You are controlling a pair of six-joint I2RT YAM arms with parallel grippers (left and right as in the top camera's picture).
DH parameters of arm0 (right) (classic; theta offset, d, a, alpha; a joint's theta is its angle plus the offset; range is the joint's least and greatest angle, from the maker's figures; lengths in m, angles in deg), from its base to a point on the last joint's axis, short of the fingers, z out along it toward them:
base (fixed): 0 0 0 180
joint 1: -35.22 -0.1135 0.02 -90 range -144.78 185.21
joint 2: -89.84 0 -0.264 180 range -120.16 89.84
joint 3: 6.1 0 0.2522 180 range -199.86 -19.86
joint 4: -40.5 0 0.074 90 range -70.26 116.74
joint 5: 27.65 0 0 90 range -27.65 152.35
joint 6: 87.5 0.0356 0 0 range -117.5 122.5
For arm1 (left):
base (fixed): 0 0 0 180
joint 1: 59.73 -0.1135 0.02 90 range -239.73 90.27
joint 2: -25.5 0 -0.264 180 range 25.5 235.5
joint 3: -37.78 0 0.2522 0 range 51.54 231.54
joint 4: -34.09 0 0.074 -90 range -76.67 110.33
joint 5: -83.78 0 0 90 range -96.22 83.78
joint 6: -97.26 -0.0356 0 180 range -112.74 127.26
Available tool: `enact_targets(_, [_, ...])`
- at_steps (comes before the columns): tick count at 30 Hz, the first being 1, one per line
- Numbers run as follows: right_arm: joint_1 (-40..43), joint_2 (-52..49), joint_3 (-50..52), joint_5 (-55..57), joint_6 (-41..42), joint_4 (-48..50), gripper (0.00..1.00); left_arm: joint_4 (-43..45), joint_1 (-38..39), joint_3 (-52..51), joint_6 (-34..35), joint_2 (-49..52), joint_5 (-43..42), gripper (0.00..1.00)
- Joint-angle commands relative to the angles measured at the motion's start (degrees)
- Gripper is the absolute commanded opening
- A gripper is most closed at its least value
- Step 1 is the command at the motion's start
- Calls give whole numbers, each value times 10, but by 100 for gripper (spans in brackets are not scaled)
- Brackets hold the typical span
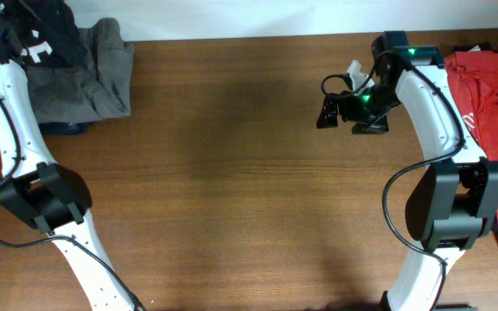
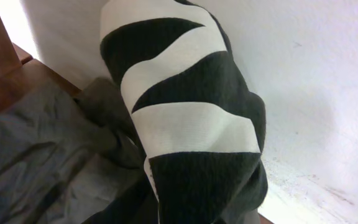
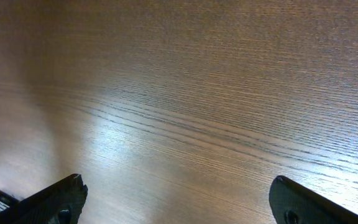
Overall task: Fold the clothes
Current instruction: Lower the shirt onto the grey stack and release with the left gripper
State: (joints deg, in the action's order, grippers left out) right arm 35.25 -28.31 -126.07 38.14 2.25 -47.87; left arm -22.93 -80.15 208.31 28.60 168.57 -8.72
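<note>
At the far-left corner of the table (image 1: 232, 181), the left arm (image 1: 11, 130) is reaching into the clothes pile.

Count: three garments showing, two arms, two grippers.

1. Black T-shirt (image 1: 54, 34): one. It is bunching up in the corner and rising in a column right in front of the left wrist camera, with its white lettering (image 2: 185, 127) facing the lens and the white wall (image 2: 316, 93) behind it.
2. Grey garment (image 1: 93, 78): one. It is lying crumpled just beside the black one, touching it and partly under it.
3. Red T-shirt (image 1: 491, 95): one. It is sitting at the right edge, well apart from the other two, behind the right arm (image 1: 439, 112).

Left gripper: clenched. Its fingers are hiding behind the cloth in both views, but the lifted black T-shirt looks to be the thing it is grasping.

Right gripper (image 1: 346, 117): released, with the jaws standing wide. It is hovering over bare wood at the far right-centre and carrying nothing. The wrist view is showing both fingertips (image 3: 48, 202) with only table between them.
</note>
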Motion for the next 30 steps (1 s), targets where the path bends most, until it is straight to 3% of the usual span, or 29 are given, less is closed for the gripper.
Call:
enact_targets(1, [3,-3,3,7,-1,-2,99,4,0,17,16,-1,3,0])
enact_targets(12, [3,-3,3,7,-1,-6,99,34,26,17,61,-1,-19,0])
enact_targets(16, [3,-3,3,7,-1,-9,99,36,25,17,115,-1,16,0])
enact_targets(25, [3,-3,3,7,-1,-9,99,38,17,16,125,12,102,0])
enact_targets(30, [3,-3,3,7,-1,-9,99,39,9,16,200,23,105,0])
